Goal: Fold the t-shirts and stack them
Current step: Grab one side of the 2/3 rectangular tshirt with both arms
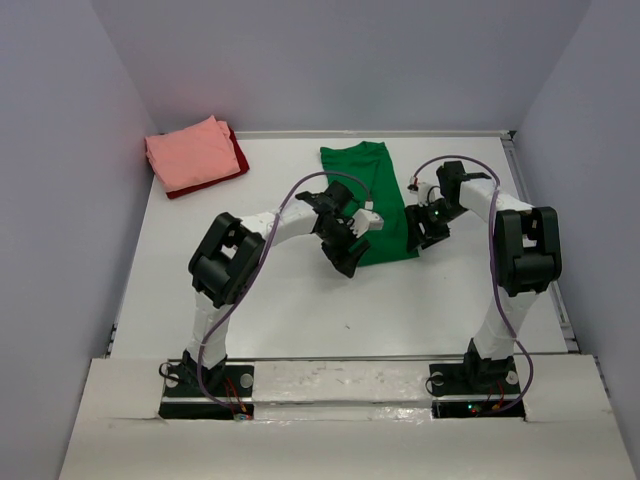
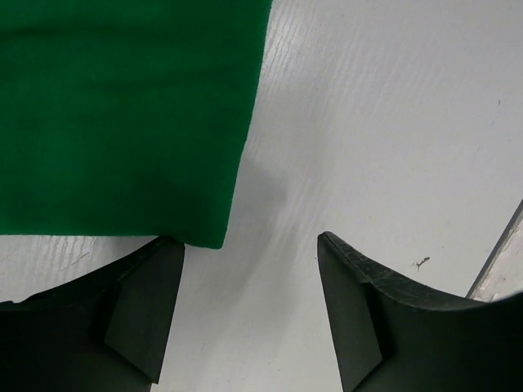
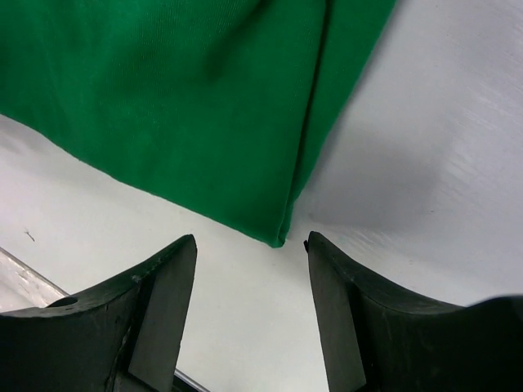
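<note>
Bright green soft cloth t-shirt, a long folded strip, lies far-to-near on the white desk, its near-left corner just ahead of the left pincer and its near-right corner ahead of the right pincer, both with jaws apart, gripping nothing.

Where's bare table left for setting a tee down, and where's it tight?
Bare: the table strip from the near hem of the green t-shirt to the near edge; also the stretch between the pink t-shirt stack and the green one. Crowded: the green shirt's near corners, with the left hand and right hand there.
</note>
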